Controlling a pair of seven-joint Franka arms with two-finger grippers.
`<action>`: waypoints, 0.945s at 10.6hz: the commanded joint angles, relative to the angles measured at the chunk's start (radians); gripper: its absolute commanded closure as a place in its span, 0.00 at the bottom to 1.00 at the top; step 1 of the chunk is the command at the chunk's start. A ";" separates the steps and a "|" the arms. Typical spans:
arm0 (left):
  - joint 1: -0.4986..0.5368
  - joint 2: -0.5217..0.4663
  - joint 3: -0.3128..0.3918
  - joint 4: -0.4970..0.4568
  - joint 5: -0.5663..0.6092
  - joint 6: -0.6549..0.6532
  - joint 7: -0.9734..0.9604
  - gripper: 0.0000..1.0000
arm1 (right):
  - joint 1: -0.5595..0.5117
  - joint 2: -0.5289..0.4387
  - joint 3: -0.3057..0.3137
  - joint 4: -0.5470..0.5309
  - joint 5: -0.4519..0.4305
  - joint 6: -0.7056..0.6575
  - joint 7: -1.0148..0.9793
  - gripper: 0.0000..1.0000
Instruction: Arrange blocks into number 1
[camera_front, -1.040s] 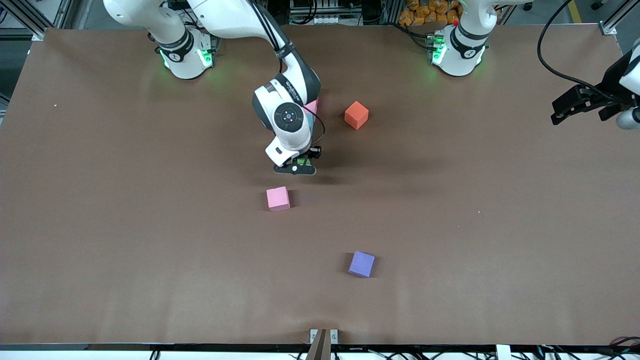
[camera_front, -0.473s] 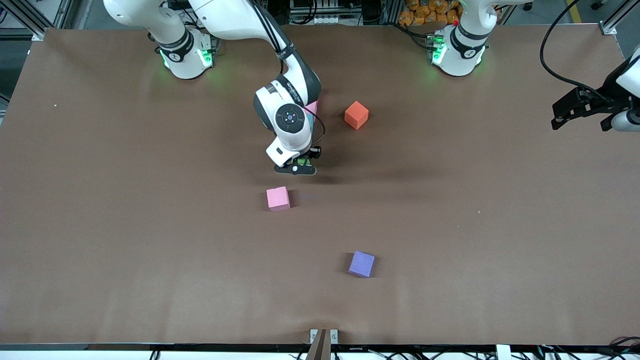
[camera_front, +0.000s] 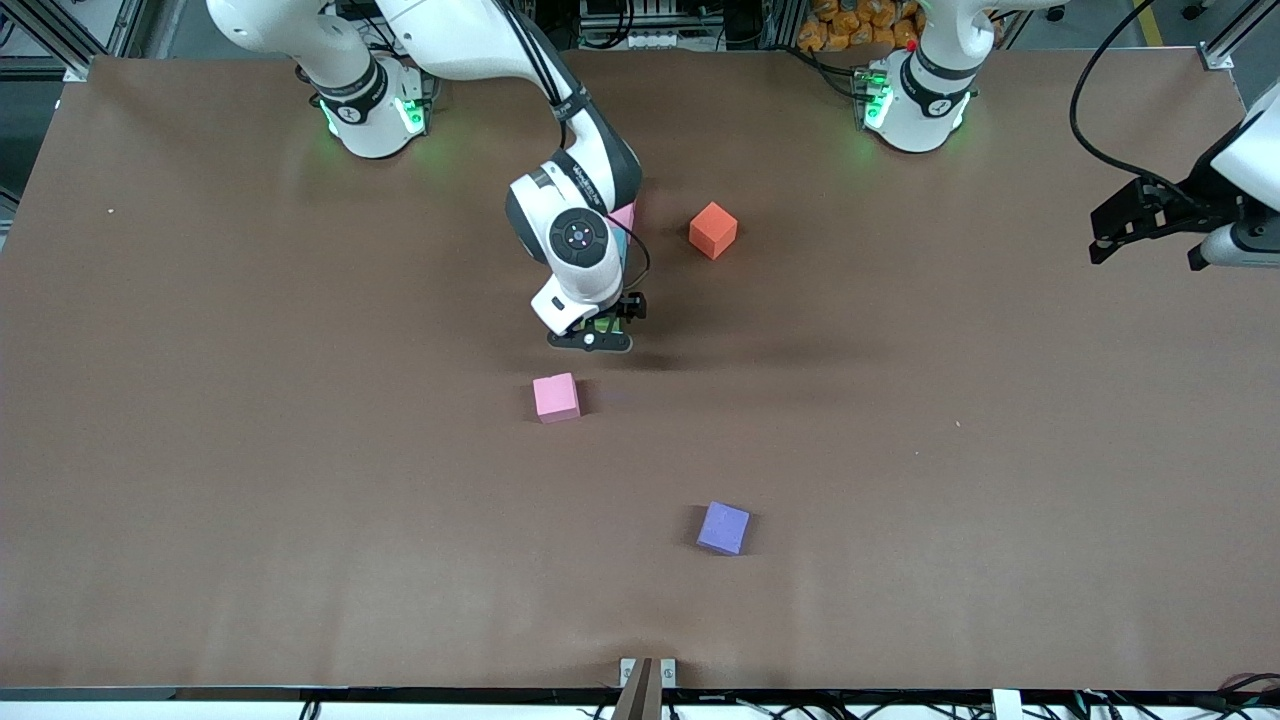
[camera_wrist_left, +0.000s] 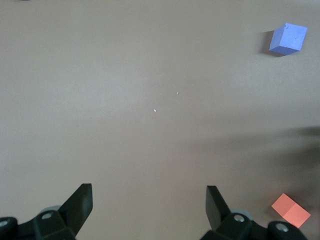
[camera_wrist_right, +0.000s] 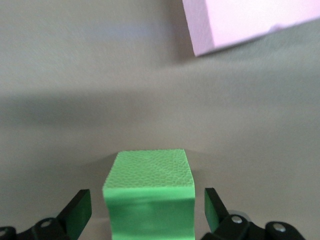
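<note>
Green block: sits on the brown table between the fingers of the right gripper, near the table's middle.
Right gripper state: fingers spread wider than the block, a gap showing at each side; gripping nothing.
Key relation: the pink block lies nearer the front camera than the green one, close but apart; the right arm is by far the nearer arm to both.
Other blocks: orange-red block farther from the camera, toward the left arm's end; purple block nearest the camera; another pink block peeks from under the right arm.
Left gripper: waits over the left arm's end of the table, fingers wide apart, empty.
View difference: the right wrist view shows the side gaps; the front view hides them.
</note>
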 joint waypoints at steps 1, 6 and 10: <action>-0.004 0.006 0.004 -0.001 -0.026 0.011 -0.008 0.00 | -0.043 -0.077 -0.025 0.031 0.007 -0.088 -0.020 0.00; -0.001 0.007 -0.013 0.001 -0.043 0.011 -0.058 0.00 | -0.050 -0.160 -0.245 0.235 -0.030 -0.379 -0.104 0.00; -0.003 0.009 -0.013 0.001 -0.049 0.024 -0.060 0.00 | -0.050 -0.191 -0.434 0.387 -0.047 -0.613 -0.218 0.00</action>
